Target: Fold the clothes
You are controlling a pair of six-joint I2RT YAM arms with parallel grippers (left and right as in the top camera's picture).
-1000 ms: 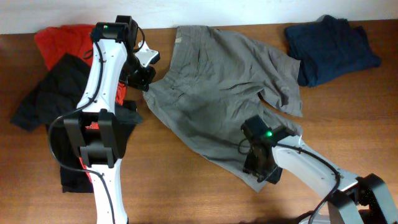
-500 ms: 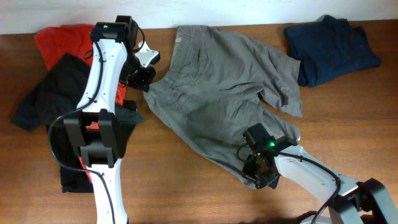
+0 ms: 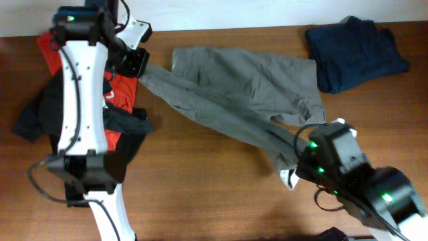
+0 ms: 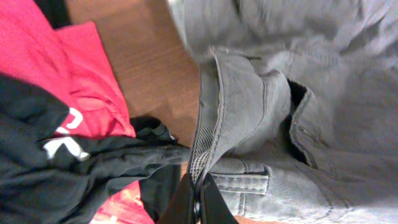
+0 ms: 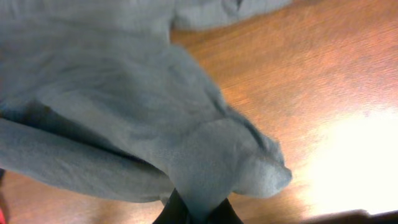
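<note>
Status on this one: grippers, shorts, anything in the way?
Both shut: left gripper on grey shorts at waistband, right gripper on leg end. Shorts stretched between them. Crowding left side: red shirt, black shirt; navy garment apart.

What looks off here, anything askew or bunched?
The wrinkled grey shorts are pulled into a twisted diagonal band between the left gripper and right gripper, not lying flat. The red shirt and black printed shirt lie heaped together beside the left gripper.

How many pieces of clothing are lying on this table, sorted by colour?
Grey shorts: 1
Red shirt: 1
Black shirt: 1, partly hidden under the arm
Navy garment: 1
Total: 4
</note>
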